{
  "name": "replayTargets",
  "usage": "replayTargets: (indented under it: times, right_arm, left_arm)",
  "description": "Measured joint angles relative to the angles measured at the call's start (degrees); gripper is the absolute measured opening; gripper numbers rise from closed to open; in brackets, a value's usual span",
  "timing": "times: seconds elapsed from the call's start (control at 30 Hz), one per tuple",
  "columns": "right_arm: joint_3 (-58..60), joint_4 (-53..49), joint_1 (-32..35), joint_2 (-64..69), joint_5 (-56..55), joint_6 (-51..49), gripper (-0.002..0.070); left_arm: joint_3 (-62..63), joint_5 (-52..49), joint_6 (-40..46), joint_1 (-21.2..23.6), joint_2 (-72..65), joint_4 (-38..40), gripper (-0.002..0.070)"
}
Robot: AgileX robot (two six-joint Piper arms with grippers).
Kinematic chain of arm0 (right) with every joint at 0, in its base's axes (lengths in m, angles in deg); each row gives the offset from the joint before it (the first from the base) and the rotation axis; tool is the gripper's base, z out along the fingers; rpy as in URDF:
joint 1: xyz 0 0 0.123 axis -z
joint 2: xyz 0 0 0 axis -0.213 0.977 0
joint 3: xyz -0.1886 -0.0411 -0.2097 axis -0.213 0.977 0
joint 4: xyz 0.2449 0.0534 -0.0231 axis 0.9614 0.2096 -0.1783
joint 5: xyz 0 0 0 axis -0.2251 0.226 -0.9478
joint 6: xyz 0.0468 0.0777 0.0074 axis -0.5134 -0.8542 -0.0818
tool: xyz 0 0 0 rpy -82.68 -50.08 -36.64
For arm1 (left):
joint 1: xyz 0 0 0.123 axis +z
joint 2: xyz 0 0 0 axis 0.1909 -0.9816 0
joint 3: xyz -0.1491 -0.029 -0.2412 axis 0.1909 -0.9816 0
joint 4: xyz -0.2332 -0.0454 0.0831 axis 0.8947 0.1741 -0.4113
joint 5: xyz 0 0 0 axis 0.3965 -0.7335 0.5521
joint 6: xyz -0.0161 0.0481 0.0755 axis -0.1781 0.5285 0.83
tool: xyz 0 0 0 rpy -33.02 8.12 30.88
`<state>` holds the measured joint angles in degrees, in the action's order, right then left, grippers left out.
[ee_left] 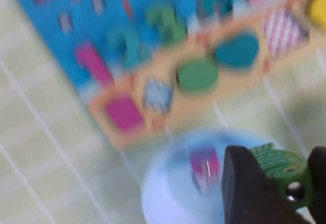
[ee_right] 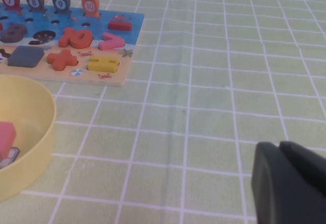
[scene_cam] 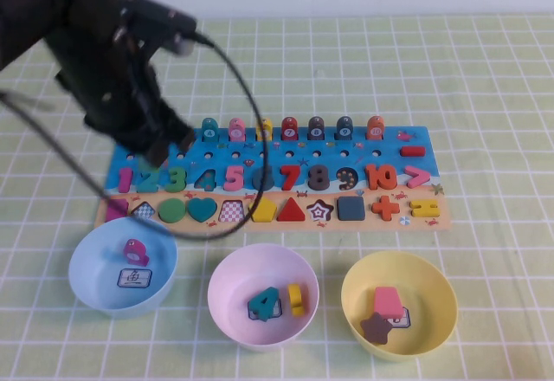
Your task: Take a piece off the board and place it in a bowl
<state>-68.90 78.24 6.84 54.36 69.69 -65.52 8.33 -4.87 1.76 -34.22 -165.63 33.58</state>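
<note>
My left gripper [scene_cam: 161,149] hovers over the left end of the board [scene_cam: 381,151], between it and the light blue bowl [scene_cam: 91,264]. In the left wrist view it [ee_left: 282,183] is shut on the small green piece [ee_left: 277,169], held above the bowl's rim [ee_left: 163,203]. In the high view the piece is hidden by the fingers. A magenta piece [scene_cam: 134,250] and a white card [scene_cam: 134,277] lie in the bowl. My right gripper [ee_right: 279,150] shows only in its wrist view. It is shut and empty, low over the checked cloth to the right of the board.
A pink bowl [scene_cam: 227,287] holds a teal 4 and a yellow piece. A yellow bowl [scene_cam: 433,290] holds a pink and a brown piece. A row of pegs [scene_cam: 290,127] stands along the board's far edge. The left arm's cable loops over the board's left half.
</note>
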Motion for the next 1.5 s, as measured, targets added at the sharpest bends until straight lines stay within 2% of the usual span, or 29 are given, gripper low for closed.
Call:
replayTargets:
  times: [0.23,0.43,0.63,1.27,1.5]
  right_arm:
    - [0.0,0.0,-0.1,0.0,0.0,0.0,-0.0018]
    - [0.0,0.0,-0.1,0.0,0.1,0.0,-0.0018]
    - [0.0,0.0,-0.1,0.0,0.1,0.0,-0.0018]
    - [0.0,0.0,-0.1,0.0,0.1,0.0,-0.0018]
    - [0.0,0.0,-0.1,0.0,0.1,0.0,-0.0018]
  left_arm:
    - [-22.1,5.3,-4.2,0.0,13.8,-0.2,0.0202]
    - [-33.0,15.3,-4.6,3.0,15.3,3.7,0.0202]
    - [-35.4,23.0,-4.0,5.7,14.6,4.2,0.0202]
    - [-35.4,24.8,-0.8,6.0,6.7,5.0,0.0202]
    - [-39.3,28.4,5.1,6.0,6.4,8.1,0.0202]
